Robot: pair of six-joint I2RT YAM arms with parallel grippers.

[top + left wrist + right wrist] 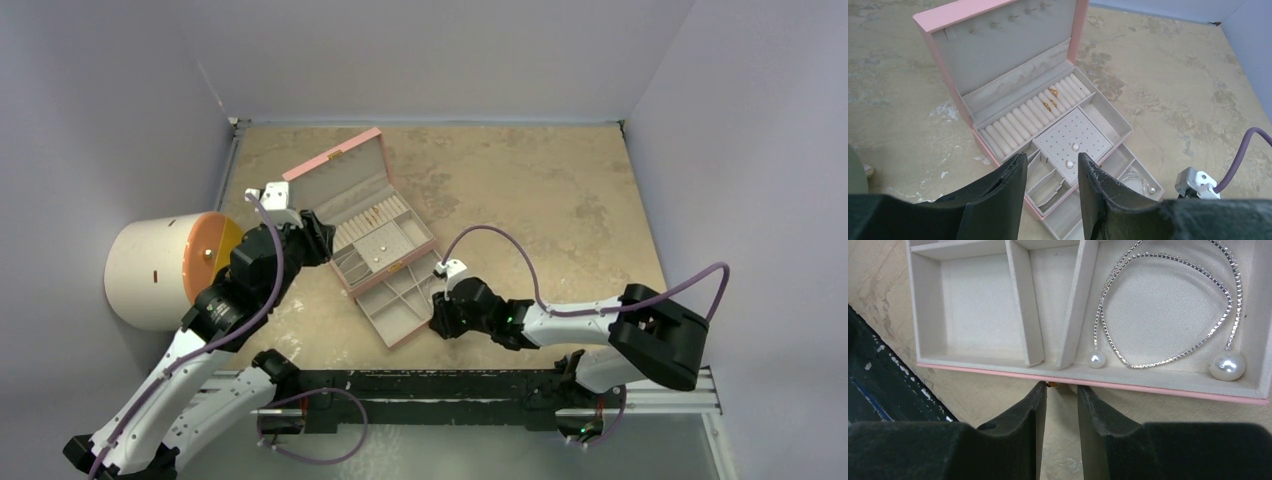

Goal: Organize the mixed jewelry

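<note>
The pink jewelry box stands open mid-table with its lower drawer pulled out. Three small gold rings sit in the ring rolls, and two pearl studs sit on the dotted pad. A silver chain with pearl ends lies in the drawer's right compartment. My left gripper hangs open over the box's near-left corner, holding nothing. My right gripper is open at the drawer's pink front edge. A tiny gold knob shows beside its left fingertip.
A white cylinder with an orange face stands at the far left against the wall. Grey walls close the table on three sides. A black rail runs along the near edge. The drawer's left compartments hold nothing.
</note>
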